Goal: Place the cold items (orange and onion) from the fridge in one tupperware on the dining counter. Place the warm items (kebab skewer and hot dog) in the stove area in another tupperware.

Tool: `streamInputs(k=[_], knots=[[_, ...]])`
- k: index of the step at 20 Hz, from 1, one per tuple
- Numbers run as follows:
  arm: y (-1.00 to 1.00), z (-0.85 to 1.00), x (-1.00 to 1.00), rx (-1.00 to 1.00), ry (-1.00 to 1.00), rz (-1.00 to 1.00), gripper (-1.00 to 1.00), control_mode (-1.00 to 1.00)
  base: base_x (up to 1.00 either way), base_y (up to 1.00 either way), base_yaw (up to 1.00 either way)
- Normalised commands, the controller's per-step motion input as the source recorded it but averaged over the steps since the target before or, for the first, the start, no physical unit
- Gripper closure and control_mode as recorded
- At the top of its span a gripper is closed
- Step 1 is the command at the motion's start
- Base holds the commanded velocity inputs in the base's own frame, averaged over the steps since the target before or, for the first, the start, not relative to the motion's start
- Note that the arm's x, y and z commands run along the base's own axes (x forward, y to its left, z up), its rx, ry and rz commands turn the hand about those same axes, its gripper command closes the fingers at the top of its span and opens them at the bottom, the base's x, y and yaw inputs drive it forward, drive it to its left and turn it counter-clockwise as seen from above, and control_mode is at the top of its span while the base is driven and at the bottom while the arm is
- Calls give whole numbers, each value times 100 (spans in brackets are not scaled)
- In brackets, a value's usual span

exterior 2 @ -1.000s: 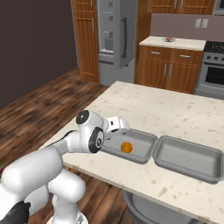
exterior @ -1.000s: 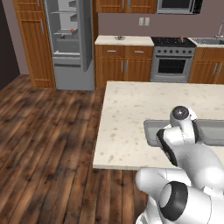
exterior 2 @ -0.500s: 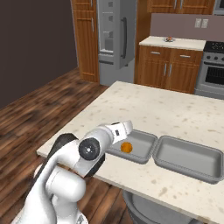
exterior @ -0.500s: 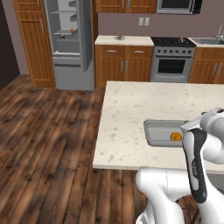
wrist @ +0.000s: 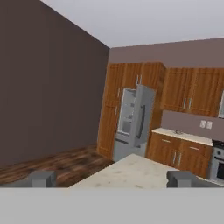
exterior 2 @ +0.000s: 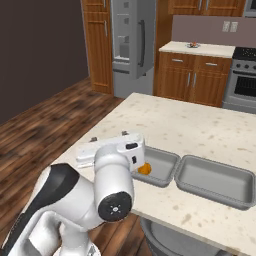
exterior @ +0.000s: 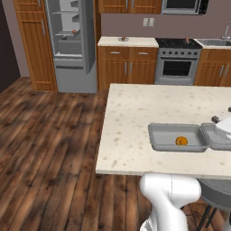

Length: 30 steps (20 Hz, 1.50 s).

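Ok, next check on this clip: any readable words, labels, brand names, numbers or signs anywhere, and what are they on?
None can be read.
fridge: no brand or label shows.
stove: no legible markings on its front.
microwave: panel too small to read.
tupperware with the orange: plain grey.
second tupperware: plain grey.

matt grey plastic tupperware (exterior: pixel 177 130) on speckled stone counter (exterior: pixel 144 108); glossy wood-plank floor (exterior: pixel 49 135)

Even, flat rendered light with soft shadows and no glare; the hand view looks soft and slightly blurred.
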Motion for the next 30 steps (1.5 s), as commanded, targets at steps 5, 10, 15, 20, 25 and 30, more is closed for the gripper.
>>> streamInputs(k=[5,10,15,20,25,30], knots=[[100,-66,-85,8,-5,-9,-100,-100,0,0,0],[99,-100,-84,25,-20,-48,-100,-100,0,0,0],[93,-100,-25,6,-1,-66,-100,-100,0,0,0],[94,-72,47,-2,28,-51,-100,-100,0,0,0],[23,-19,85,9,49,-47,-100,-100,0,0,0],[-24,-57,37,14,53,-57,-100,-100,0,0,0]])
